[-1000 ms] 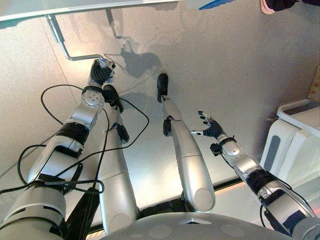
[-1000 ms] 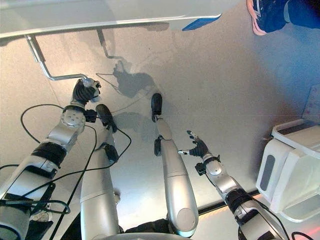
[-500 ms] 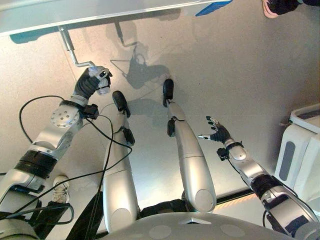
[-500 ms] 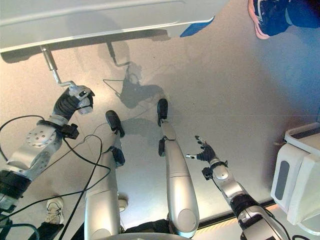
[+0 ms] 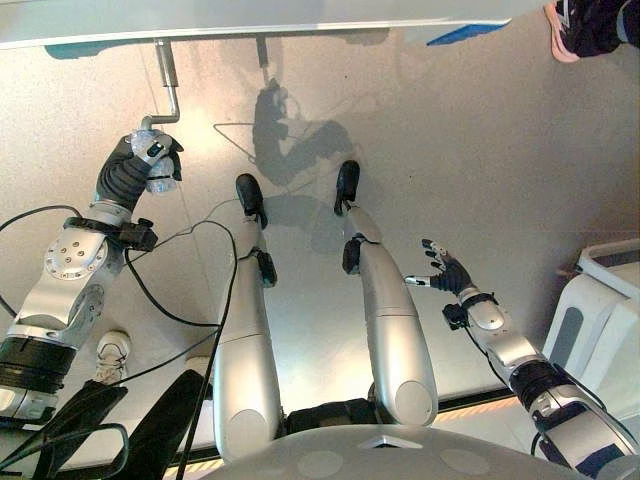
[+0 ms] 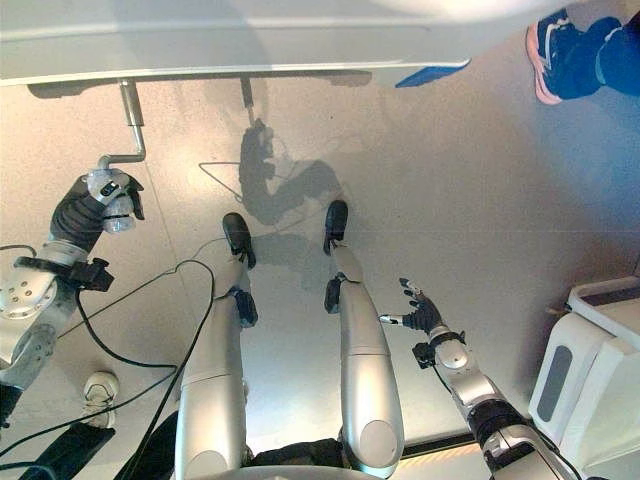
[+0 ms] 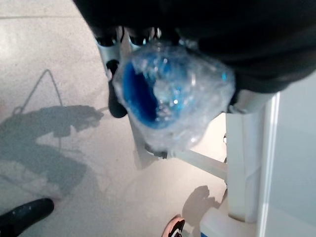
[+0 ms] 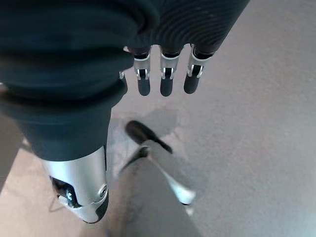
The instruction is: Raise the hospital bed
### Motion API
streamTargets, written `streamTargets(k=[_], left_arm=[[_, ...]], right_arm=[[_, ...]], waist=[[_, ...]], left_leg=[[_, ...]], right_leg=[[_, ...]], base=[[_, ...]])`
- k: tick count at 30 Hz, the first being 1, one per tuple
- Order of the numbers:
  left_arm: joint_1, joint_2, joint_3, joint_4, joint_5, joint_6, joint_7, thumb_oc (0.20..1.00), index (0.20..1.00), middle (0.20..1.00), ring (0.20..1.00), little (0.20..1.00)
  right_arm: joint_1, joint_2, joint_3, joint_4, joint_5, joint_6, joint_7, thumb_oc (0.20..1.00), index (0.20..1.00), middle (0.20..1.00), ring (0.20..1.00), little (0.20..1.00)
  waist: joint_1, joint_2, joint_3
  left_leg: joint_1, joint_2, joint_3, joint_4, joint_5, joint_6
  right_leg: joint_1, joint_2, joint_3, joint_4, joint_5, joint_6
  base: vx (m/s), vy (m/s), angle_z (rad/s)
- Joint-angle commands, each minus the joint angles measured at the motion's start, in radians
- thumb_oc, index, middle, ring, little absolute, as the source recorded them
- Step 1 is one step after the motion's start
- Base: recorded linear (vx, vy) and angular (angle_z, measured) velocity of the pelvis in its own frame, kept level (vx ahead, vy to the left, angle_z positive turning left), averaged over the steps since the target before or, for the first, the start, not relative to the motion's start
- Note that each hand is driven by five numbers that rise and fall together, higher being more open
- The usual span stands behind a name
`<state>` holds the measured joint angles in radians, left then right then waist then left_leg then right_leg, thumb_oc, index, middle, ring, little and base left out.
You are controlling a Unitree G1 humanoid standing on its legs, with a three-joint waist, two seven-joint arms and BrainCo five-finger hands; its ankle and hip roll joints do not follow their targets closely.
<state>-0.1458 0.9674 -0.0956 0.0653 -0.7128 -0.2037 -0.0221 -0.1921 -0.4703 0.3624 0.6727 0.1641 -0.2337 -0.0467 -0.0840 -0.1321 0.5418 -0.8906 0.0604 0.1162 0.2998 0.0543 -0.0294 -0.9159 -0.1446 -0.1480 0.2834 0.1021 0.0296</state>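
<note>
Along the top edge of the left eye view ran the pale underside of the hospital bed [image 5: 250, 18], and from it a metal crank [image 5: 166, 85] hung down to a handle wrapped in clear plastic over blue [image 5: 155, 165]. The left hand [image 5: 135, 170] was curled tightly round that handle, low beside the bed frame. Well apart, the right hand [image 5: 447, 273] hovered over the bare floor [image 5: 450, 150] with its fingers spread and nothing in them. A person's shoe [image 5: 570, 25] stood near the top corner, and a white bin [image 5: 600, 320] stood beside the right arm. From the right eye view the same scene showed: the crank [image 6: 130, 120] came straight down from the bed [image 6: 300, 40], the left hand [image 6: 95, 205] gripped its wrapped end, and a blue tag [image 6: 430, 75] lay at the bed's edge; no writing on it could be read. Close up in the left wrist view, the crinkled plastic wrap with its blue core [image 7: 168, 98] sat against the dark-covered hand [image 7: 207, 34], beside a white bed post [image 7: 247, 148]. Over the floor [image 8: 256, 163] in the right wrist view, the right hand's fingers [image 8: 165, 81] hung straight and relaxed, holding nothing.
</note>
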Motion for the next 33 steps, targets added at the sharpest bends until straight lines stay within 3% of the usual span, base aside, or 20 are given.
streamTargets(k=[1,9,20,23,29,33], left_arm=[[0.093,0.010,0.098,-0.118,0.103,-0.176,0.008,0.200,0.200,0.200,0.200,0.200],[0.112,-0.048,0.156,0.053,0.275,-0.114,0.135,0.200,0.200,0.200,0.200,0.200],[-0.100,-0.104,0.110,0.330,0.419,-0.040,0.277,0.200,0.200,0.200,0.200,0.200],[-0.251,-0.120,0.049,0.510,0.415,-0.012,0.321,0.200,0.200,0.200,0.200,0.200],[-0.500,-0.130,-0.073,0.826,0.409,0.042,0.339,0.200,0.200,0.200,0.200,0.200],[-0.612,-0.143,-0.136,0.939,0.442,0.072,0.343,0.200,0.200,0.200,0.200,0.200]], right_arm=[[0.070,-0.070,-0.002,-0.012,-0.007,-0.020,0.002,1.000,1.000,1.000,1.000,1.000],[0.054,-0.061,-0.008,-0.009,-0.015,-0.009,-0.010,1.000,1.000,1.000,1.000,1.000],[0.007,-0.043,0.025,-0.016,-0.013,0.010,-0.018,1.000,1.000,1.000,1.000,1.000],[-0.021,-0.037,0.055,-0.015,0.005,0.013,-0.027,1.000,1.000,1.000,1.000,1.000],[-0.057,-0.024,0.107,-0.008,0.038,0.011,-0.036,1.000,1.000,1.000,1.000,1.000],[-0.068,-0.021,0.138,-0.024,0.060,0.006,-0.035,1.000,1.000,1.000,1.000,1.000]], waist=[[0.028,0.062,-0.022],[0.042,0.051,-0.022],[0.006,-0.017,-0.022],[-0.026,-0.054,-0.022],[-0.066,-0.095,-0.022],[-0.085,-0.119,-0.022]], left_leg=[[-0.025,-0.036,-0.007,-0.005,-0.004,-0.022],[-0.065,-0.045,-0.008,0.014,-0.018,-0.016],[-0.119,-0.033,-0.008,0.081,-0.063,-0.003],[-0.139,-0.026,-0.004,0.119,-0.087,0.003],[-0.150,-0.012,0.010,0.146,-0.107,0.005],[-0.159,-0.002,0.019,0.163,-0.118,0.007]], right_leg=[[0.013,-0.022,-0.019,-0.075,0.059,0.133],[0.004,-0.040,-0.022,-0.087,0.059,0.142],[-0.016,-0.038,-0.011,-0.090,0.051,0.139],[-0.033,-0.029,0.002,-0.087,0.052,0.137],[-0.052,-0.022,0.021,-0.087,0.058,0.138],[-0.065,-0.013,0.032,-0.091,0.063,0.139]], base=[[0.02,0.065,0.11],[0.04,0.103,0.05],[0.03,0.047,0.03],[0.04,0.036,-0.06],[0.02,0.025,-0.08],[0.01,-0.003,-0.10]])
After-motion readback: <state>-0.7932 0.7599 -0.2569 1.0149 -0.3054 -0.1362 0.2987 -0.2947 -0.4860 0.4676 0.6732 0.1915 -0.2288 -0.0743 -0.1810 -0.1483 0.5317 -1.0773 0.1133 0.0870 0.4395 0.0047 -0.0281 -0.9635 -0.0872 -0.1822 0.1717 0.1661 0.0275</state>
